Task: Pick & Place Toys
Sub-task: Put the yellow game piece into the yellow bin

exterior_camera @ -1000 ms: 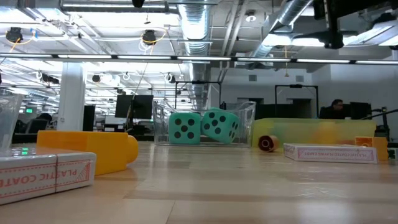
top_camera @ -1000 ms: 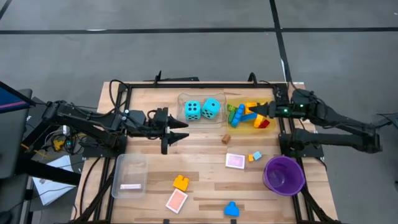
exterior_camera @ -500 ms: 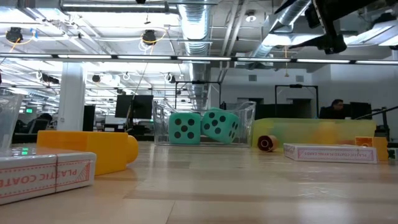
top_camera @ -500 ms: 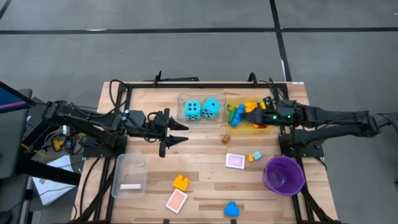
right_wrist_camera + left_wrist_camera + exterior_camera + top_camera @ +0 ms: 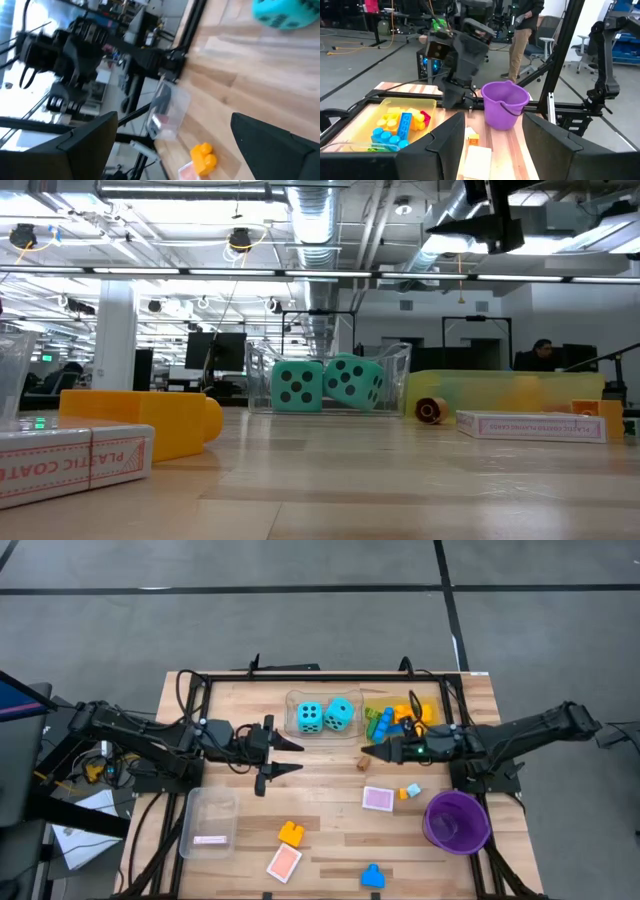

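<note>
Toys (image 5: 402, 726) half-hidden behind the yellow tray's (image 5: 432, 708) wall; both end effectors gape, empty.

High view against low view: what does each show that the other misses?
Only the high view shows the purple round bowl, the blue plastic brick near the front edge and both open pincers, left and right. Only the low view shows the office room behind, with a seated person. Both show the two turquoise foam dice in their clear rectangular tray.
</note>
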`<move>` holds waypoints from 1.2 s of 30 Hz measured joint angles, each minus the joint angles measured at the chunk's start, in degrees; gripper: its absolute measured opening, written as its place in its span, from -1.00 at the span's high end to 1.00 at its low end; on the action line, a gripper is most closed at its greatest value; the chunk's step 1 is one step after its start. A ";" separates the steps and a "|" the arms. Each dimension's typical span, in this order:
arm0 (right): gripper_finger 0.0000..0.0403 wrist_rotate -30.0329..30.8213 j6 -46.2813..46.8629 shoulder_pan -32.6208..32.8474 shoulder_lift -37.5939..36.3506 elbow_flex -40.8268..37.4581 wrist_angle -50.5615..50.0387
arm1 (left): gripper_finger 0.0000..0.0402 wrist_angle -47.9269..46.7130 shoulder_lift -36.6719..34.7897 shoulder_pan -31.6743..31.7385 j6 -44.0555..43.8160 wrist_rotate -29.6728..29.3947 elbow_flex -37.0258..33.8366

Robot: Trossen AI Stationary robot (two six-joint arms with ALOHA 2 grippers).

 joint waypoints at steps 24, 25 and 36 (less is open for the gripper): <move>-0.88 -0.02 -6.39 5.16 0.18 0.07 4.92 | -0.35 -4.39 0.02 -15.79 0.95 -18.58 2.16; -0.88 -0.04 -6.65 5.16 0.18 0.07 5.80 | -0.41 -4.64 0.11 -15.67 0.95 -18.59 2.73; -0.88 -0.04 -9.75 5.16 0.18 0.04 10.38 | -0.75 -17.85 7.72 -17.41 -0.92 -15.86 8.67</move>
